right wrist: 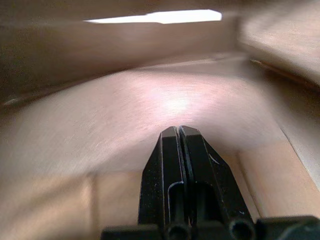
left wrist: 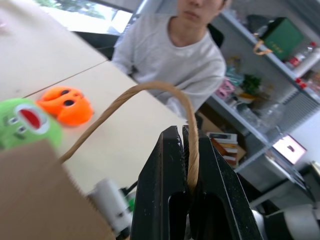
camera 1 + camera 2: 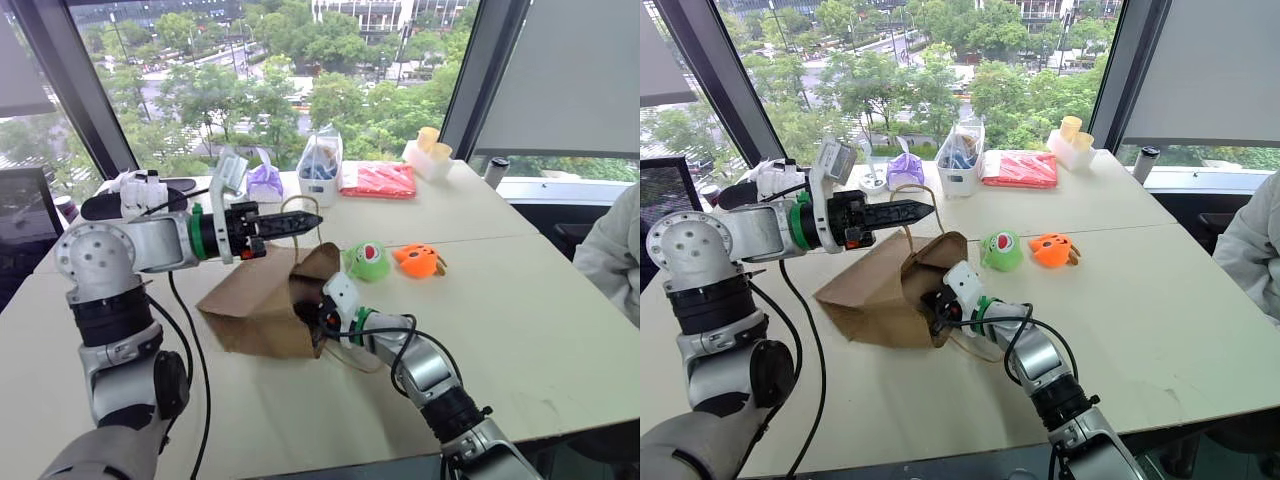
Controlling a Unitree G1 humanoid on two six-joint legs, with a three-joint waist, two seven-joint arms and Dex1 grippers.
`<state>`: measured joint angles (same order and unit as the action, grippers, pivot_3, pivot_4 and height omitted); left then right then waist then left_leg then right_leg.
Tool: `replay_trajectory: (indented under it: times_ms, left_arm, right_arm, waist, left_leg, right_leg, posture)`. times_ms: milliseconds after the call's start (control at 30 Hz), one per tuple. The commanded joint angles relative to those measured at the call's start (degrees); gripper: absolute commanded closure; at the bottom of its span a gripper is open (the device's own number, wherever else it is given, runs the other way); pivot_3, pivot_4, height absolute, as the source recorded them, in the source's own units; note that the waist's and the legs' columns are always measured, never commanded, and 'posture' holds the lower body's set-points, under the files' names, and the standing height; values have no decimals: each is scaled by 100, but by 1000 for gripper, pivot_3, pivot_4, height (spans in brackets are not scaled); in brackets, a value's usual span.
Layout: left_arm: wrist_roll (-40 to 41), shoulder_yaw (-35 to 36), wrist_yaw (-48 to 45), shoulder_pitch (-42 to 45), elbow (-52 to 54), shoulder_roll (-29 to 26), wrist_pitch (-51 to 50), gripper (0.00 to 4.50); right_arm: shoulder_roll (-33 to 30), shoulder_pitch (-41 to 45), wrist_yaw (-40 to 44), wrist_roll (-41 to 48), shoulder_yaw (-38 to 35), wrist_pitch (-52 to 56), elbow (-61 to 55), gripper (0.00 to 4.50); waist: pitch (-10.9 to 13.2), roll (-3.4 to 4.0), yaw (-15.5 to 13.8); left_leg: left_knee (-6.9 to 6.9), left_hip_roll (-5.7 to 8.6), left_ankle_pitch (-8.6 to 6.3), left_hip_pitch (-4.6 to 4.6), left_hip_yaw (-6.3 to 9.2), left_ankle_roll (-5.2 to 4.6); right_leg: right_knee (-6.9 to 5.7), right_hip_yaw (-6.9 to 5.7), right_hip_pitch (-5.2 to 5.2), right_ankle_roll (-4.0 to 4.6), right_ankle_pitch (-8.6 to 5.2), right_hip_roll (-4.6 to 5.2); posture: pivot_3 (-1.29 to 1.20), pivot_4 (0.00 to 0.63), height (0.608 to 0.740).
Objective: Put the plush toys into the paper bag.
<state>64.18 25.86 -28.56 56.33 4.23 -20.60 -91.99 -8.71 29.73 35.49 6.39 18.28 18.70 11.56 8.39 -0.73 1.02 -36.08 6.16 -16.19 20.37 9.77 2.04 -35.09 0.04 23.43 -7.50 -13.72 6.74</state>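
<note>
Holding the bag (image 3: 255, 310) open: left claw (image 3: 305, 222) is pinching its handle (image 2: 150, 90), right claw (image 1: 178, 131) is poking inside, closed and empty. Both toys, green (image 3: 367, 261) and orange (image 3: 417, 260), are lying unbagged on the tabletop (image 3: 540, 320) beside it.

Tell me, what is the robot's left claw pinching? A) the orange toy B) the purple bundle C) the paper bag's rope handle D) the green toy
C: the left gripper is shut on the tan loop handle of the paper bag, while the green toy and orange toy lie on the table.
</note>
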Motion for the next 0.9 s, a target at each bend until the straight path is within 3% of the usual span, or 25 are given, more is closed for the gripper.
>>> replay_trajectory:
  times_ms: [33, 233, 367, 500, 567, 900]
  left_arm:
    - [584, 2, 297, 80, 236, 206, -51, 4408]
    - [854, -231, 580, -128, 321, 232, -18, 4408]
    - [346, -978, -298, -587, 725, -724, 514, 4408]
    - [-681, -2031, -1516, -1013, 872, -1862, 1728, 4408]
    - [-1041, -2376, -1989, -1070, 841, -2179, 2229, 4408]
    - [-1979, -3128, -3240, -879, 507, -2554, 3394, 4408]
  right_arm:
    - [134, 9, -22, -51, 13, -81, -17, 4500]
    - [309, 9, -35, -67, -14, -160, 113, 4500]
    - [410, -91, 91, 103, -93, -269, -110, 4500]
    - [320, -271, 204, 181, -151, -206, -555, 4500]
    - [243, -340, 278, 234, -156, -133, -796, 4500]
    - [-541, -419, 1236, 667, 179, 675, -2259, 4500]
  waist:
    - [0, 0, -1]
    - [0, 0, 18]
    - [0, 1, 83]
    - [1, 1, 107]
    - [1, 2, 94]
    - [1, 2, 52]
  left_leg:
    - [0, 0, 0, 0, 0, 0]
    - [3, 0, 0, -3, -1, 1]
    - [7, -2, 0, -2, -4, 3]
    - [10, 0, 0, -2, -5, 4]
    - [10, 1, 0, -1, -5, 4]
    - [11, -1, -3, 0, -6, -1]
  right_leg:
    - [0, 0, 0, 0, 0, 0]
    - [-1, 3, 1, 0, 0, -1]
    - [-4, 9, 9, 0, 0, -5]
    - [-4, 14, 9, 2, 0, -4]
    - [-2, 14, 8, 2, 0, -5]
    - [1, 14, 8, 2, -1, -6]
  posture:
    - [0, 150, 740]
    - [0, 150, 740]
    - [0, 150, 740]
    - [0, 150, 740]
    - [0, 150, 740]
    - [0, 150, 740]
